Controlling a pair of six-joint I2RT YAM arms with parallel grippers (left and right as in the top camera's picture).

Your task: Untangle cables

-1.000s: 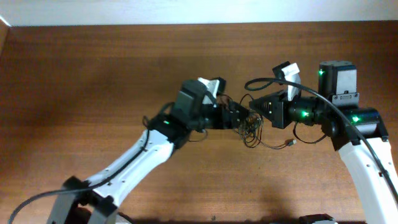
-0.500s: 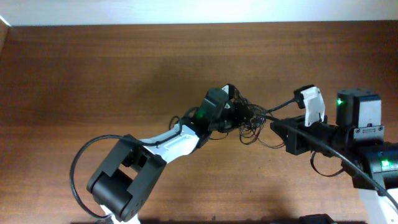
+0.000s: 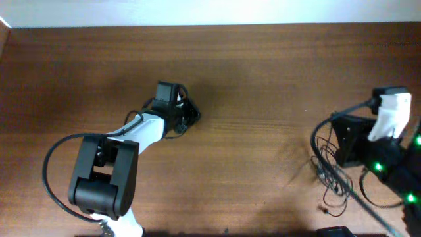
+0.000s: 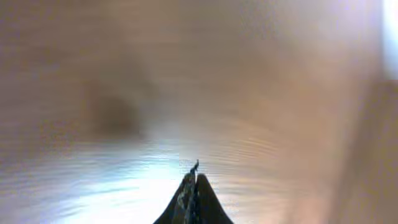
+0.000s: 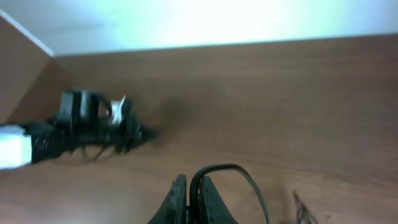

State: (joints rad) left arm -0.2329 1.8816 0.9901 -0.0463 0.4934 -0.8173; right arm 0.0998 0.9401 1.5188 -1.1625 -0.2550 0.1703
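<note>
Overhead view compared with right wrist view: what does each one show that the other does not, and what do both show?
Only overhead: most of the cables, in loose loops at the right edge. Only right wrist: the right tool seen close, shut on one black cable loop. Both: the left tool, far from the cables, and the brown table.

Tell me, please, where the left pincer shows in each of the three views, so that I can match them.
Overhead: the left pincer sits left of centre, pointing right.
Left wrist: the left pincer is at bottom centre, shut, in a blurred picture.
Right wrist: the left pincer is at mid left, blurred, pointing right.
Shared landmark: the brown wooden table lies under it in every view.
</note>
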